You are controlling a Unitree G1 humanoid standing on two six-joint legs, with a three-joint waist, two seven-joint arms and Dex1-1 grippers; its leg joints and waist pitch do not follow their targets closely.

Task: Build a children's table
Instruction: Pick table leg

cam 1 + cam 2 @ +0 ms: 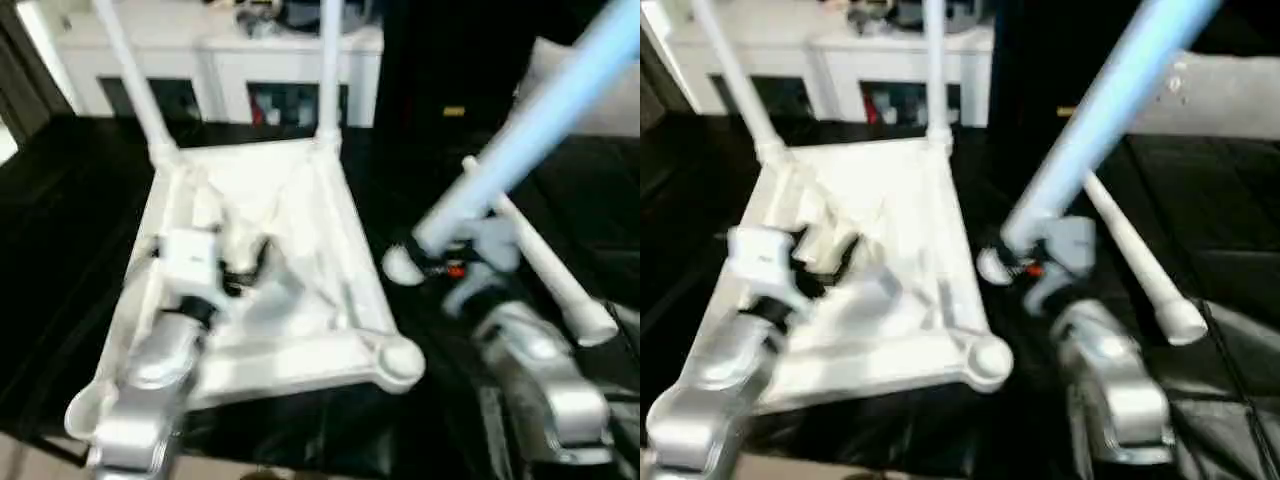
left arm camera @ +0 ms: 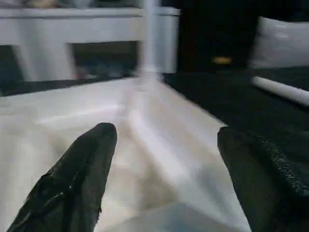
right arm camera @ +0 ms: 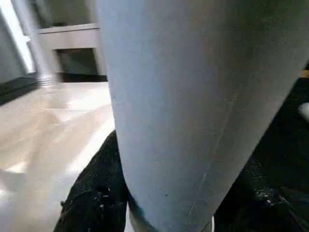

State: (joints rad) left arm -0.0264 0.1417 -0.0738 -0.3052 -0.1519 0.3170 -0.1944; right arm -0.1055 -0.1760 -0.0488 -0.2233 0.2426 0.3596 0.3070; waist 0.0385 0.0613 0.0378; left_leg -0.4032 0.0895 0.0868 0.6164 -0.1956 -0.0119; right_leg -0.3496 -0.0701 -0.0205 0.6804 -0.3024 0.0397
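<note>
Gripped leg [image 3: 193, 111]; two legs [image 1: 330, 70] in tabletop [image 1: 300, 330] sockets

You have a black surface [image 1: 60, 250]; the upturned tabletop [image 1: 280, 200] lies mid-frame, a loose leg [image 1: 550, 270] lower right.

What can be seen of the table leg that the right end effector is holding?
The held leg is a long white tube of smooth plastic with a rounded lower end. It is lifted and tilted, its upper part rising away to the right. The right end effector is closed on it near the lower end, which hangs above the black surface, beside the upturned tabletop and apart from it.
</note>
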